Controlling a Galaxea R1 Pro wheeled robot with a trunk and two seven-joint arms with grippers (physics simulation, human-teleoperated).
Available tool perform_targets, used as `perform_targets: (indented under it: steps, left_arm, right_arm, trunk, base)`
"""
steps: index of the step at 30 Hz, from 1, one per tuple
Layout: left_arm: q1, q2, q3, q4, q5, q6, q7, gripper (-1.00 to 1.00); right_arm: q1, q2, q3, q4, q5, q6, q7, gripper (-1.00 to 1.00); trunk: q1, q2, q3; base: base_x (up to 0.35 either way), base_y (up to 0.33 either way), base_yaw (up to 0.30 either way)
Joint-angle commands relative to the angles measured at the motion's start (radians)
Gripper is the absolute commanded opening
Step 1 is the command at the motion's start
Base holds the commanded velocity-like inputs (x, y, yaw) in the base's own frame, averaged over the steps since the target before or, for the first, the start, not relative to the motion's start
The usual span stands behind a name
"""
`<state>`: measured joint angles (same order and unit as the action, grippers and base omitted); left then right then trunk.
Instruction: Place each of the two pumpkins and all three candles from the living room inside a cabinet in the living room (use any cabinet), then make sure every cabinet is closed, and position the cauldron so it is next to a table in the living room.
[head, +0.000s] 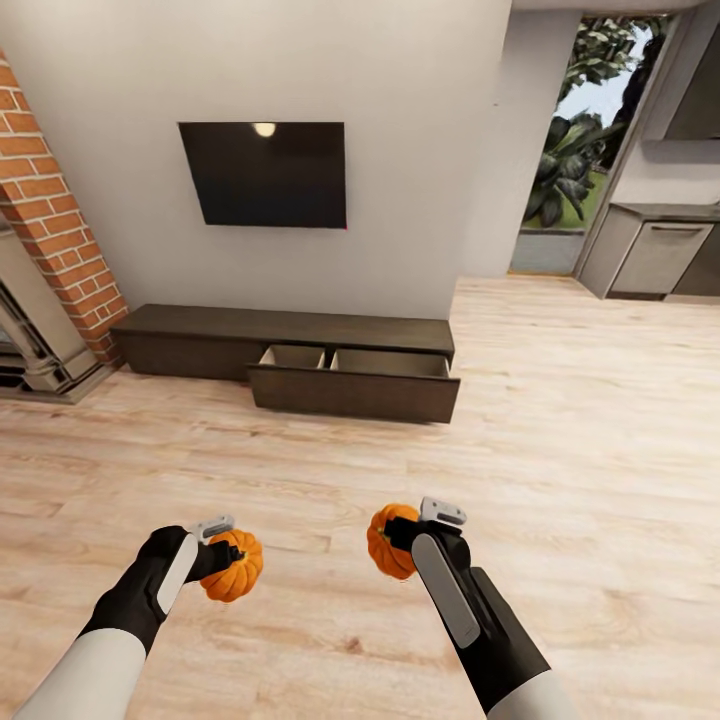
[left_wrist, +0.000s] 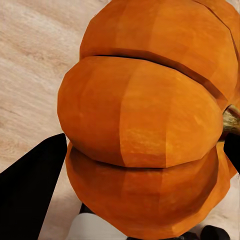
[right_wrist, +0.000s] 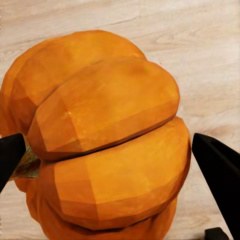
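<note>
Both arms are loaded: the left gripper (head: 226, 553) has its jaws clamped on one pumpkin (head: 234, 567), and the right gripper (head: 408, 541) is closed around the other pumpkin (head: 388, 541), each carried clear of the floor (head: 560, 440) and out in front of the robot. Up close, the left load (left_wrist: 145, 125) sits between dark fingers (left_wrist: 30, 190), stem off to the side; the right one (right_wrist: 107, 135) is pinched the same way. Carrying two at once looks like a way to save a trip. Ahead stands the cabinet (head: 200, 335) against the wall below the TV (head: 264, 173), and its drawer (head: 355, 380) is pulled out, pale inside, ready to receive. Between robot and cabinet lies bare wood flooring, no obstacle. The edge to watch, likely, is the drawer's front lip: each pumpkin must clear it before release. A brick fireplace (head: 45, 230) flanks the cabinet's left end.
</note>
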<state>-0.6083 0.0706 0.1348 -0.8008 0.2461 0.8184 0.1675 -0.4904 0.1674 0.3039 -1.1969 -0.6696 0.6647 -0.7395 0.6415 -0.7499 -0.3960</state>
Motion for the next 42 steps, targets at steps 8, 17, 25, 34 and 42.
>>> perform_targets:
  steps: [8,17,25,34,42]
  left_arm:
    - [-0.002,0.001,0.0,0.0,0.017,0.004,0.008,-1.0]
    - [-0.005,0.022,0.001,0.006,0.017,0.01,-0.09,-1.0]
    - [-0.008,0.023,0.0,0.007,0.012,0.007,-0.106,-1.0]
    - [-0.008,0.021,-0.001,0.012,0.01,0.005,-0.105,-1.0]
    - [-0.008,0.02,-0.001,0.012,0.01,0.005,-0.106,-1.0]
  right_arm:
    - [-0.001,0.0,0.003,0.0,-0.008,-0.022,-0.009,-1.0]
    - [-0.001,-0.002,0.003,0.001,-0.008,-0.023,-0.008,-1.0]
    - [-0.001,-0.002,0.004,0.033,-0.007,-0.05,-0.007,-1.0]
    - [-0.001,-0.002,0.002,0.034,-0.008,-0.05,-0.008,-1.0]
    - [-0.001,-0.002,0.001,0.034,-0.008,-0.063,-0.008,-1.0]
  trunk:
    - [0.001,-0.001,-0.014]
    - [0.001,-0.001,-0.016]
    - [0.001,-0.001,-0.016]
    - [0.001,-0.001,-0.016]
    - [0.001,-0.001,-0.016]
  base:
    - [0.344,0.0,0.0]
    - [0.344,0.0,0.0]
    - [0.344,0.0,0.0]
    - [0.344,0.0,0.0]
    - [0.344,0.0,0.0]
